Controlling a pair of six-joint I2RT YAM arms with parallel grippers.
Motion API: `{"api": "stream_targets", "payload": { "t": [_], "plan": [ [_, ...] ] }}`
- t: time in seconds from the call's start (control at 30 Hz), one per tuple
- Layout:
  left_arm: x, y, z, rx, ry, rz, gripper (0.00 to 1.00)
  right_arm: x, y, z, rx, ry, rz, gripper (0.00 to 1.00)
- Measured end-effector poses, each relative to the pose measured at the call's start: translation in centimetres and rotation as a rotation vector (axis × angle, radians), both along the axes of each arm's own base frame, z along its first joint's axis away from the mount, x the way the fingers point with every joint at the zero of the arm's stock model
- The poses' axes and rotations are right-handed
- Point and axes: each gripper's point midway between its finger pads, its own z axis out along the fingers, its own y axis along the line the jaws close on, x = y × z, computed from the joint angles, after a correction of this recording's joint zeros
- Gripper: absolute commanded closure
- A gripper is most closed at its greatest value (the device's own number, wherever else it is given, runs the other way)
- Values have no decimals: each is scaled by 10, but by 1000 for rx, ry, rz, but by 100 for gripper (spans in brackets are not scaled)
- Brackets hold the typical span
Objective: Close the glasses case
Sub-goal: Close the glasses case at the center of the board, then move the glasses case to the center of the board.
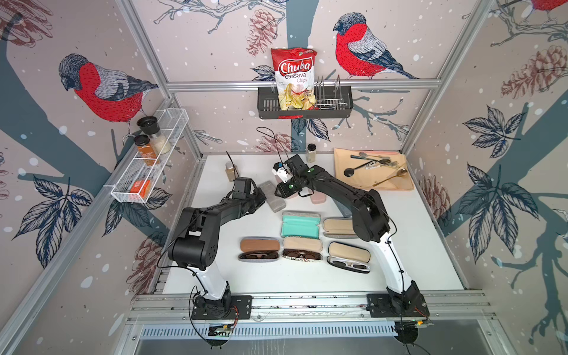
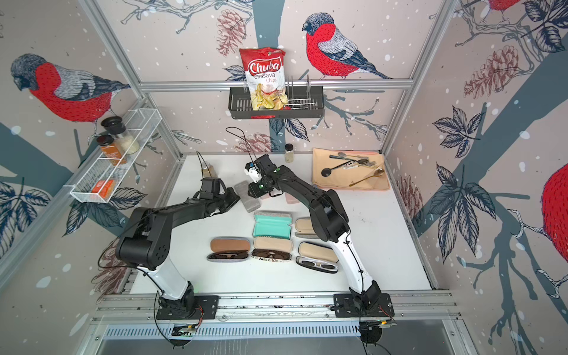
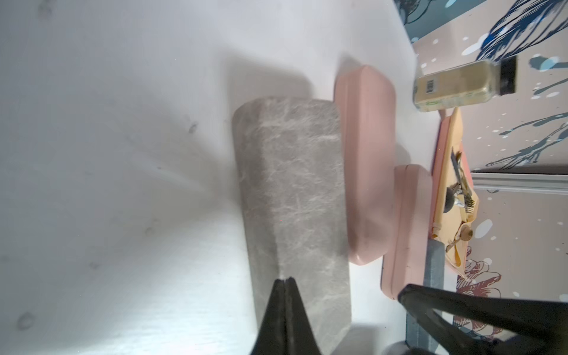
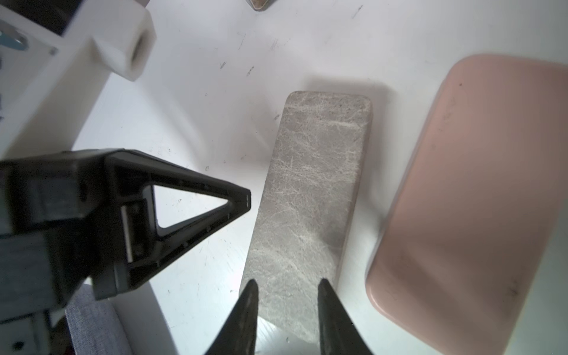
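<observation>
A grey marbled glasses case lies flat with its lid down on the white table. It also shows in the left wrist view and the right wrist view. My left gripper is shut, its tip at one long side of the case. My right gripper hangs open just over one end of the case, holding nothing. Two pink cases, both with lids down, lie beside the grey one.
Several open cases lie nearer the front: teal-lined, beige-lined, brown, patterned and black with white glasses. Spice jars and a cloth with cutlery sit at the back.
</observation>
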Motion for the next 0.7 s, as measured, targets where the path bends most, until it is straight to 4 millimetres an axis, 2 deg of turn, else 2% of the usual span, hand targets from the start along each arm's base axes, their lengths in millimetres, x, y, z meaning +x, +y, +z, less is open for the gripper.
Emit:
{"api": "stream_targets", "payload": {
  "t": [0.07, 0.1, 0.17, 0.27, 0.33, 0.4, 0.53, 0.63, 0.67, 0.7],
  "plan": [
    [-1, 2, 14, 8, -26, 6, 99, -2, -3, 4, -3, -8, -5, 62],
    [-2, 4, 20, 15, -36, 15, 90, -4, -4, 7, -4, -12, -8, 61],
    [-5, 7, 36, 23, -71, 19, 68, -9, -5, 13, 3, -17, -11, 60],
    [-17, 16, 55, 45, -107, 50, 23, -20, -5, 22, 5, -22, -3, 54],
    [-24, 22, 70, 55, -137, 68, 5, -29, -4, 27, 7, -27, 10, 49],
    [-33, 28, 87, 71, -172, 90, 5, -40, -2, 32, 6, -36, 33, 43],
    [-56, 46, 115, 110, -232, 156, 5, -76, 7, 45, 5, -65, 121, 31],
    [-81, 63, 125, 136, -258, 225, 5, -104, 14, 50, 5, -81, 184, 17],
    [-89, 69, 127, 142, -262, 251, 5, -113, 16, 50, 4, -83, 203, 2],
    [-97, 74, 131, 151, -271, 267, 5, -119, 18, 49, 4, -83, 215, 1]
  ]
}}
